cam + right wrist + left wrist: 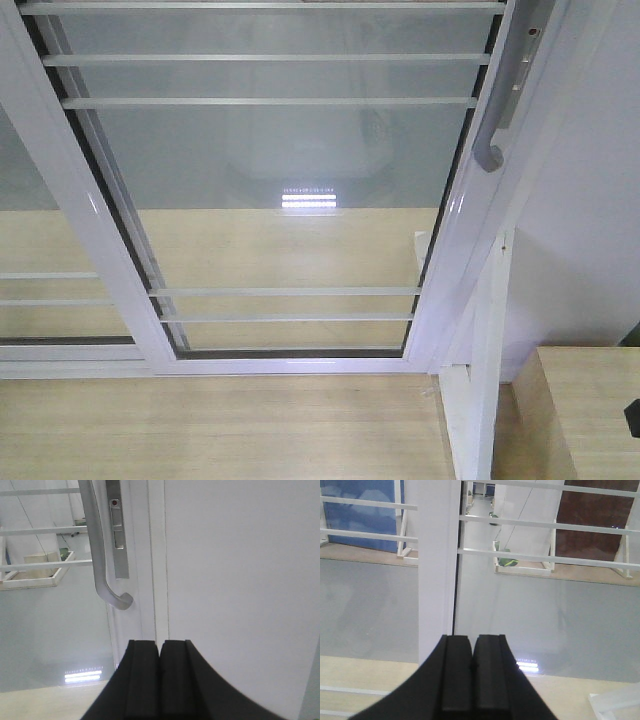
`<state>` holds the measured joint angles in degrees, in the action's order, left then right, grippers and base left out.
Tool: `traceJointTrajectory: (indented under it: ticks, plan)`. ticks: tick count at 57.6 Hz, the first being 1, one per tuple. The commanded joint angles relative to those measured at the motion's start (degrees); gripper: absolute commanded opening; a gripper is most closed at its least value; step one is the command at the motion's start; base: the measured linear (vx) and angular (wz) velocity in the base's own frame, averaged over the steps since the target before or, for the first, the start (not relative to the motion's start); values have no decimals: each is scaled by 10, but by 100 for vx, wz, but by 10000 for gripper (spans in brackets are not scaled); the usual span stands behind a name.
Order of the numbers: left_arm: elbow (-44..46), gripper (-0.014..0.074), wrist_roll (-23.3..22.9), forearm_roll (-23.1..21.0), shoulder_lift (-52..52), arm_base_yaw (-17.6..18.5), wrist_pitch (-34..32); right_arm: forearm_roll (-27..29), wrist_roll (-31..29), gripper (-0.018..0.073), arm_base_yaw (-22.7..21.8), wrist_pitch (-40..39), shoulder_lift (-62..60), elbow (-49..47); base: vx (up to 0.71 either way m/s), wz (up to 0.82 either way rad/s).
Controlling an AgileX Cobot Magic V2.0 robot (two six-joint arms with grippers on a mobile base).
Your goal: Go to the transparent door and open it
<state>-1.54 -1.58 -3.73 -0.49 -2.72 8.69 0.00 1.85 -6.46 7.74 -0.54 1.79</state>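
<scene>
The transparent door (pixel 280 200) fills the front view: clear glass in a glossy white frame with thin white horizontal bars. Its curved grey handle (pixel 497 125) sits on the right edge, top right of that view. In the right wrist view the handle (pixel 102 565) hangs left of a lock plate (pixel 117 530), above and left of my right gripper (pixel 160 647), which is shut and empty. My left gripper (pixel 472 642) is shut and empty, facing a white frame post (pixel 437 565) with the glass (pixel 545 605) to its right. Neither gripper touches the door.
A second white-framed glass panel (pixel 40 250) without a handle overlaps on the left. A white wall (pixel 590 220) stands right of the door. A slanted white post (pixel 480 380) rises at lower right beside a light wood surface (pixel 590 410). Pale wood floor (pixel 220 425) lies below.
</scene>
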Motion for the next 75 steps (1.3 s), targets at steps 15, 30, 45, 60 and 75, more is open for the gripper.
traceJointTrajectory:
  ticks: [15, 30, 45, 60, 75]
  plan:
    - [-17, -6, -4, -2, 13, -1, -48, -11, -14, -8, -1, -44, 11, 7, 0, 0]
    - [-17, -6, -3, -2, 13, -1, -48, -17, -19, -8, -1, -44, 11, 7, 0, 0]
    - [-16, -6, -4, -2, 13, -1, -87, -17, -19, -8, -1, -81, 11, 7, 0, 0]
    - [-2, -6, -12, -3, 13, -1, -157, -14, -9, -8, -1, -203, 11, 1, 0, 0]
    - [129, -6, -15, -1, 26, -1, -110, -20, 0, -8, -1, -40, 27, -155, 0, 0]
